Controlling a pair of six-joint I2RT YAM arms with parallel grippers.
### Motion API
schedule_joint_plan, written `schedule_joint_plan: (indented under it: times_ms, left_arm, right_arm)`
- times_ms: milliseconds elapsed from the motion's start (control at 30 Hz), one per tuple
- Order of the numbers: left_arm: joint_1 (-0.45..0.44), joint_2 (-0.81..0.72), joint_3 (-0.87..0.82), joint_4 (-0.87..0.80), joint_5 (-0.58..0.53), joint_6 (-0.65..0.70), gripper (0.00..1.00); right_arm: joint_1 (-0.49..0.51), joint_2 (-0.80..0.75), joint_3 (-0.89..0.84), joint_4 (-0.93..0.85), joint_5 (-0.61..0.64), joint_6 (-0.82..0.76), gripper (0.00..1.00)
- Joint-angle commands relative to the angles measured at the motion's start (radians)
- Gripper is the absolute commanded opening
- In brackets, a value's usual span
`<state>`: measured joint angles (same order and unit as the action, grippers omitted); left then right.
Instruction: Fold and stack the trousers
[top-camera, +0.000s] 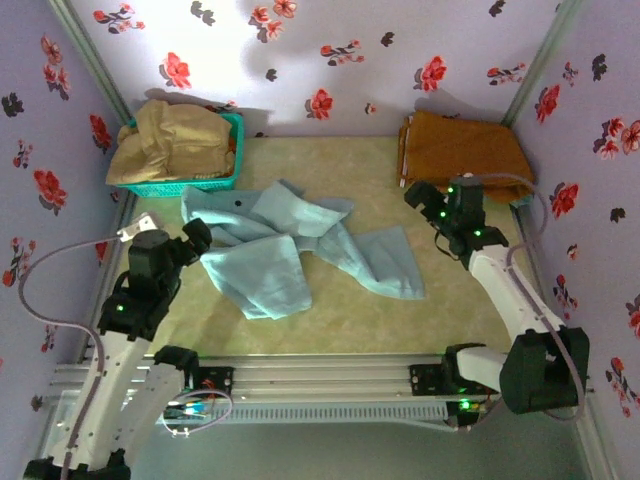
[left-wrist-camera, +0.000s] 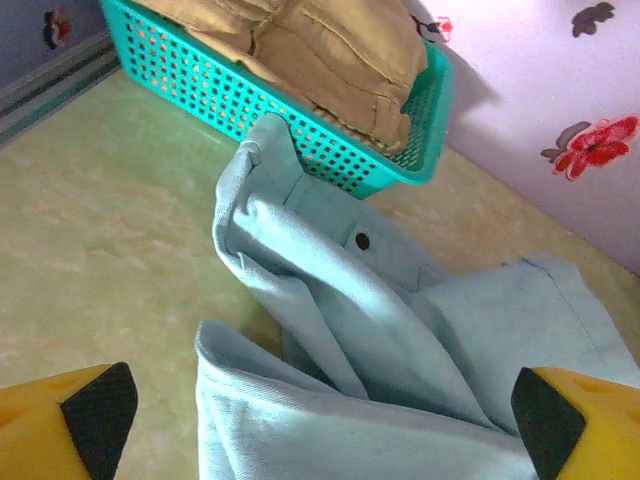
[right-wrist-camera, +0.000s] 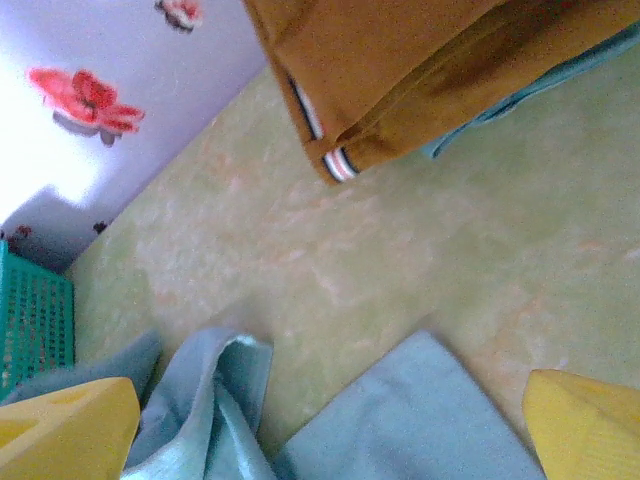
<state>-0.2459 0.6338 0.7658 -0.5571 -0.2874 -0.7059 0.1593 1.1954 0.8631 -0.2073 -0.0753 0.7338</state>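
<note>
Trousers (top-camera: 290, 250) lie crumpled on table (top-camera: 380, 320), left of centre, one leg trailing out to the right. Left gripper (top-camera: 200, 240) sits at their left edge; can't tell from above if it touches the cloth. Right gripper (top-camera: 425, 203) is off to the far right, just in front of orange garment (top-camera: 460, 148), which lies folded in the far right corner. Basket (top-camera: 215, 182) is in the far left corner, with beige garment (top-camera: 170, 140) piled in it.

Left wrist: fingers (left-wrist-camera: 95, 415) spread wide at both lower corners, released, nothing clamped. Trousers folds lie under and between them. A dark button (left-wrist-camera: 362, 241) shows on the cloth. One fold tip sticks up in front of the basket wall; contact unclear.

Right wrist: fingers (right-wrist-camera: 70, 430) also spread wide, nothing grasped. Trousers cloth lies on the table below them. Orange garment is beyond, well apart from the trousers, with a striped edge showing. Basket corner shows at the left edge.
</note>
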Motion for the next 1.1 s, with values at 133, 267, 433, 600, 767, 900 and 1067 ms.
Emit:
schedule_joint_plan:
  times_ms: [133, 267, 433, 600, 767, 900, 1067]
  left_arm:
    - [-0.034, 0.204, 0.031, -0.055, 0.244, -0.076, 0.96]
    - [-0.232, 0.346, 0.026, 0.005, 0.179, -0.056, 0.97]
    - [-0.411, 0.596, 0.100, 0.065, 0.099, -0.001, 1.00]
    - [-0.440, 0.804, 0.129, 0.108, -0.010, 0.040, 0.94]
    - [-0.434, 0.876, 0.108, 0.160, -0.070, 0.052, 0.50]
    - [-0.425, 0.860, 0.076, 0.159, -0.098, 0.053, 0.00]
    - [-0.394, 0.683, 0.003, 0.135, -0.151, 0.040, 0.00]
  right_arm:
    - [0.115, 0.107, 0.031, -0.042, -0.019, -0.054, 0.95]
    - [0.178, 0.169, 0.024, -0.076, -0.037, -0.092, 0.94]
    - [0.307, 0.254, 0.017, -0.082, -0.082, -0.138, 0.91]
    - [0.377, 0.359, 0.040, -0.105, -0.109, -0.172, 0.84]
    - [0.387, 0.428, 0.048, -0.117, -0.099, -0.173, 0.64]
    - [0.386, 0.429, 0.061, -0.145, -0.069, -0.180, 0.28]
    - [0.384, 0.334, 0.060, -0.175, 0.039, -0.164, 0.00]
